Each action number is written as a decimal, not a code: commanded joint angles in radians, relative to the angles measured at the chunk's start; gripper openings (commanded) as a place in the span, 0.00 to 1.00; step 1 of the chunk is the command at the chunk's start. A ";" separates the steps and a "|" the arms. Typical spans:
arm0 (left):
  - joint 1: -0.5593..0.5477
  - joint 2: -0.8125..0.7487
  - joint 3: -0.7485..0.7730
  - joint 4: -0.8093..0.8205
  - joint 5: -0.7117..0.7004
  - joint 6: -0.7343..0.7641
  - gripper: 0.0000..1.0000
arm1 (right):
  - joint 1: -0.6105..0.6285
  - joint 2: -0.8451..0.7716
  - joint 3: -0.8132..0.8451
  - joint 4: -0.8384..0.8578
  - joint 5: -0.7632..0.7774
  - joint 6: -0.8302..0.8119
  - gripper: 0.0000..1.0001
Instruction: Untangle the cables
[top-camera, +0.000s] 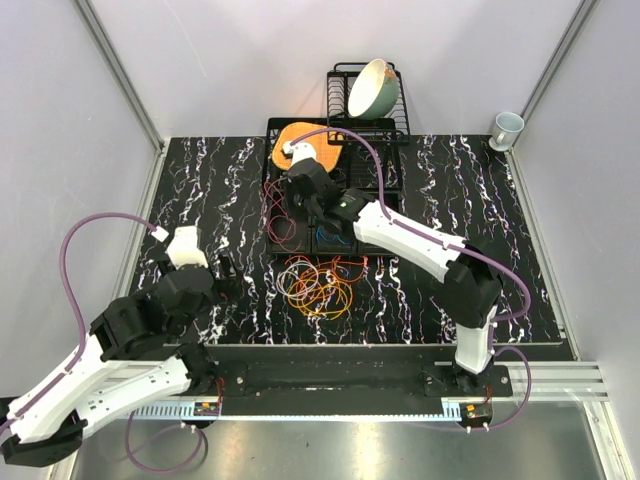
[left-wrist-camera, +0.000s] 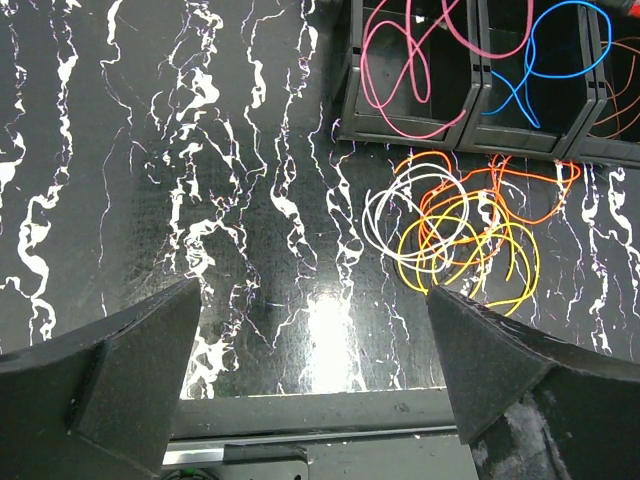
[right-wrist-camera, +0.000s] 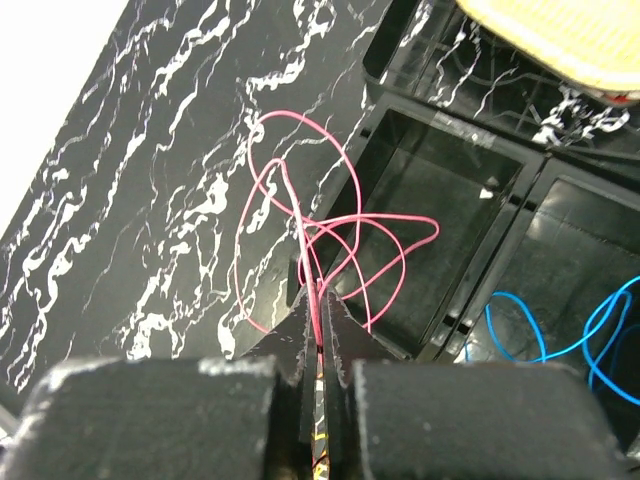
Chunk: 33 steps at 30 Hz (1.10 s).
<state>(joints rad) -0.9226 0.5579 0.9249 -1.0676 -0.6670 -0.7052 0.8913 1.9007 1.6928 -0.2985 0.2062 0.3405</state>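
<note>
A tangle of orange, yellow and white cables (top-camera: 318, 285) lies on the black marbled table in front of a black compartment bin (top-camera: 345, 240); it also shows in the left wrist view (left-wrist-camera: 460, 235). My right gripper (right-wrist-camera: 318, 300) is shut on a red cable (right-wrist-camera: 300, 200) whose loops hang over the left compartment's (right-wrist-camera: 440, 215) edge and the table. In the top view this gripper (top-camera: 296, 212) is over the bin's left end. A blue cable (right-wrist-camera: 600, 335) lies in the adjoining compartment. My left gripper (left-wrist-camera: 310, 380) is open and empty, near the front edge, left of the tangle.
A black dish rack (top-camera: 390, 120) holding a tilted bowl (top-camera: 373, 88) stands at the back, with an orange plate (top-camera: 315, 145) beside it. A cup (top-camera: 507, 127) stands at the back right corner. Grey walls enclose the table on three sides.
</note>
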 joint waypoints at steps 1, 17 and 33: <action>0.014 -0.004 -0.001 0.026 -0.034 -0.002 0.99 | -0.023 0.011 0.070 0.012 0.036 -0.001 0.00; 0.039 0.007 -0.001 0.026 -0.031 0.000 0.99 | -0.052 0.054 0.099 0.013 0.006 0.018 0.00; 0.054 0.019 0.000 0.026 -0.026 0.001 0.99 | -0.060 -0.028 0.145 -0.070 0.053 -0.017 0.84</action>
<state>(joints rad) -0.8711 0.5659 0.9245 -1.0672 -0.6670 -0.7048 0.8402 1.9633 1.7985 -0.3496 0.2047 0.3523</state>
